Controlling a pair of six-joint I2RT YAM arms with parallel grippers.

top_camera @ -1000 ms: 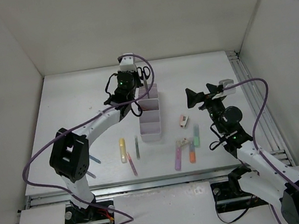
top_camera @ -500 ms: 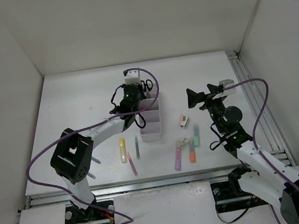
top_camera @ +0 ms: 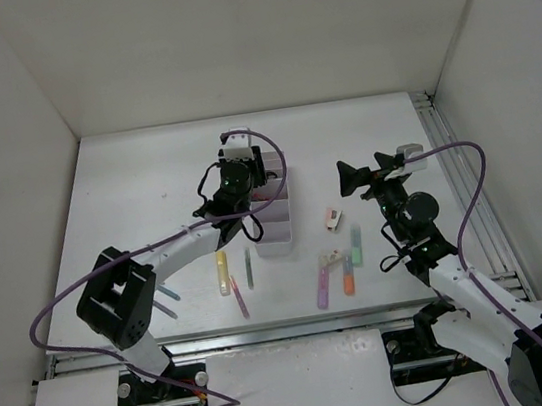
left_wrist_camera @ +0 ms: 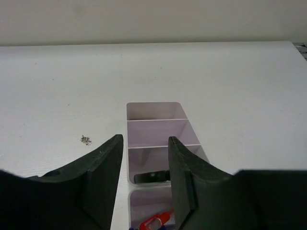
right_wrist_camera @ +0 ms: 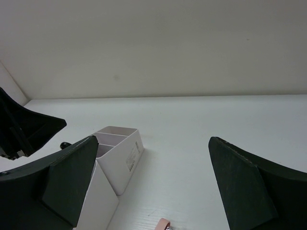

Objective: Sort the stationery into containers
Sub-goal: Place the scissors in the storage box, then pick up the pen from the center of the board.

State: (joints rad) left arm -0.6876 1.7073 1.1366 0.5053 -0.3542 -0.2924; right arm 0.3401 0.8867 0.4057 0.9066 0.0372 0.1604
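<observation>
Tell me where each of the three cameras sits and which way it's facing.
Top external: above and behind the arm bases, looking down on the table and organiser tray; both arms show.
Left wrist: on the left arm, looking along the tray toward a wall; left claw frames the bottom.
Right wrist: on the right arm, looking low across the table; right claw at both sides.
Shared: all see the tray.
</observation>
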